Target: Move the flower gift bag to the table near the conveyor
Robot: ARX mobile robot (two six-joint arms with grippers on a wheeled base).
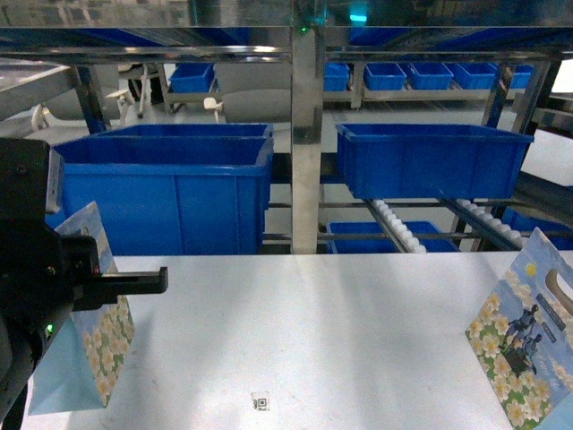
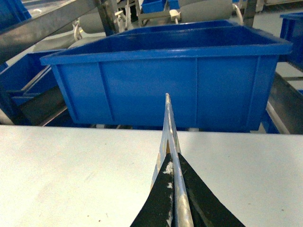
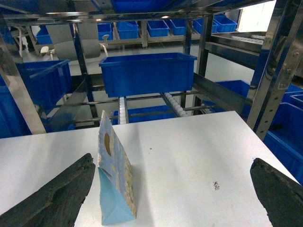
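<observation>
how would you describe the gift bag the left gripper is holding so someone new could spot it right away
Start at the white table in front of the steel conveyor rack with blue bins. Go to the table's left edge, where the black left gripper pinches the top of a flower gift bag. Unlike the flowered bag standing free at the right edge, this one is clamped.
</observation>
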